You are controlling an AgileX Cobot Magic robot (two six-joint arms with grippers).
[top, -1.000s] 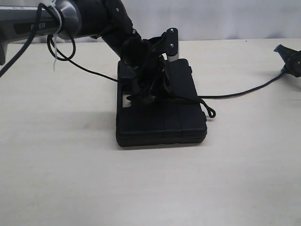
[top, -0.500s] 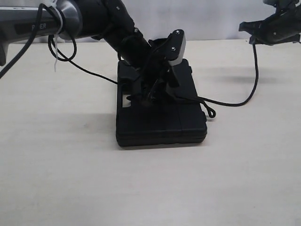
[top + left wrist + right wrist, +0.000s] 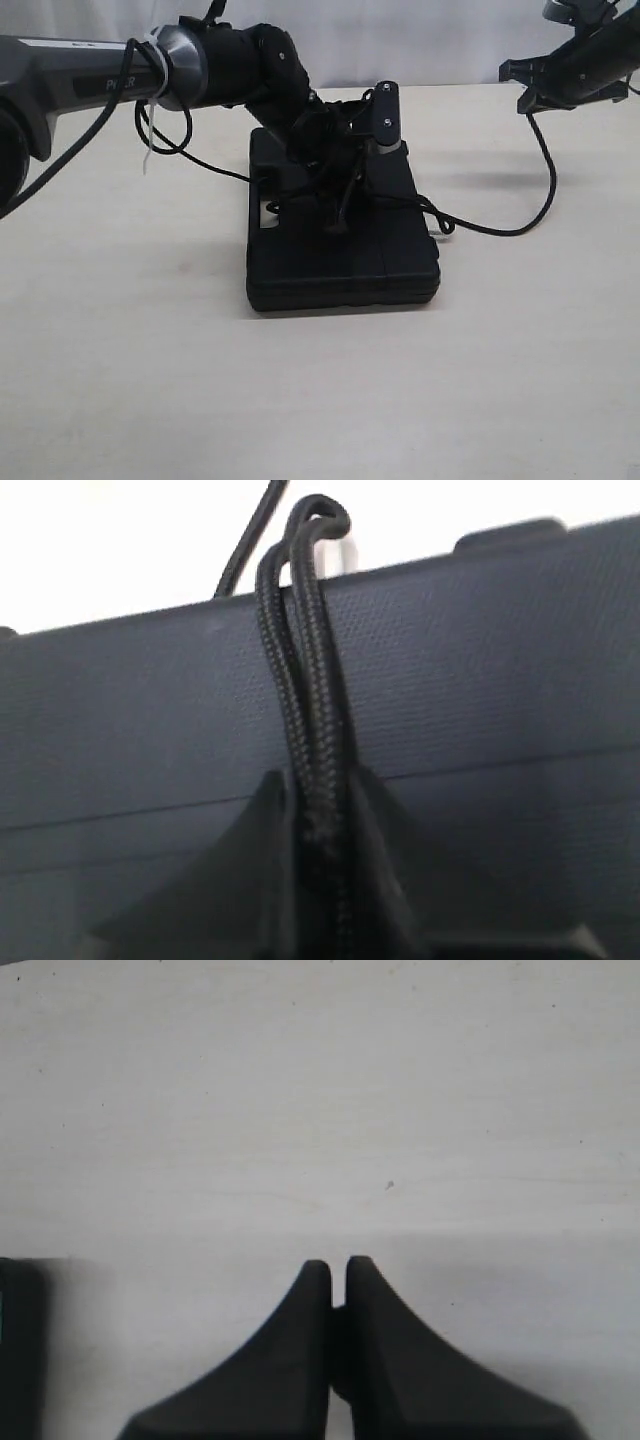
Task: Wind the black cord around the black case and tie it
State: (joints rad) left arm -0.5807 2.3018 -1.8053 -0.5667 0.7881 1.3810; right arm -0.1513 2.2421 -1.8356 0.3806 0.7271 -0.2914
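The black case point(image 3: 340, 265) lies flat mid-table. My left gripper point(image 3: 335, 218) hangs over its top, shut on two strands of the black cord point(image 3: 300, 680), which run up from the fingers and over the case's edge point(image 3: 480, 660). From the case the black cord point(image 3: 545, 170) leaves near a small knotted loop point(image 3: 445, 226), sags in an arc and rises to my right gripper point(image 3: 527, 92), held high at the far right. In the right wrist view that gripper point(image 3: 338, 1272) is shut, with a dark piece of cord point(image 3: 340, 1325) pinched between the fingers. A corner of the case point(image 3: 15, 1345) shows there.
The pale table point(image 3: 150, 350) stretches in front of and beside the case. The left arm's own smooth cable point(image 3: 185, 150), with a white zip tie point(image 3: 150, 150), loops down behind the case's left side.
My right gripper has risen from table level at the right edge and moved a little left, lifting the cord into a hanging arc. The left gripper has shifted slightly right over the case.
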